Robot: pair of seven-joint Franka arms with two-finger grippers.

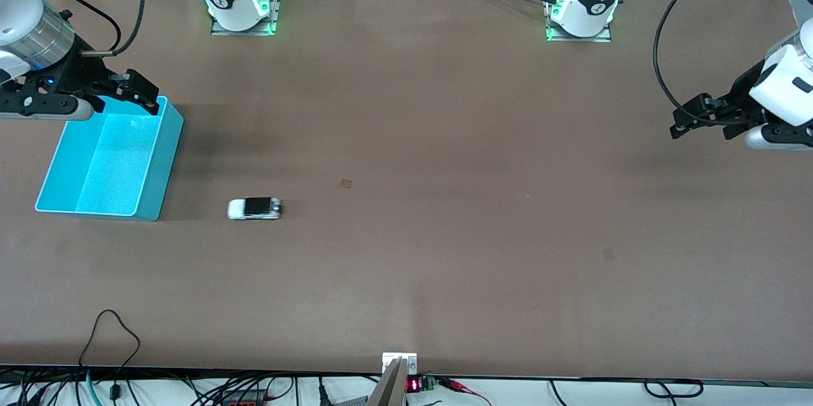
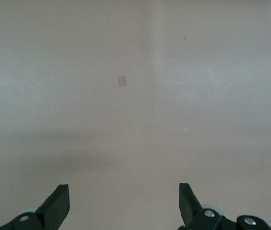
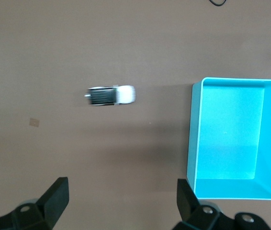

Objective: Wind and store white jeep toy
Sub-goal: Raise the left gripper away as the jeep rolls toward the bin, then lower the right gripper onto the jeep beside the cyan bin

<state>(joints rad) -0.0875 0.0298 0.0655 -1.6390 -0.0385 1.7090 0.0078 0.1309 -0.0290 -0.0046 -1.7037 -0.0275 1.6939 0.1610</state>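
White jeep toy (image 1: 255, 208) upright beside cyan bin (image 1: 155, 193).

The tiny boxy white jeep toy (image 1: 255, 208) stands on the brown table (image 1: 444, 234), beside the cyan plastic bin (image 1: 159, 164), which sits toward the right arm's end.

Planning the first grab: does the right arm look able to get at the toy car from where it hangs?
Probably yes. The right gripper, open, hangs over the blue bin; the toy car sits beside the bin on bare table, nothing covering it.
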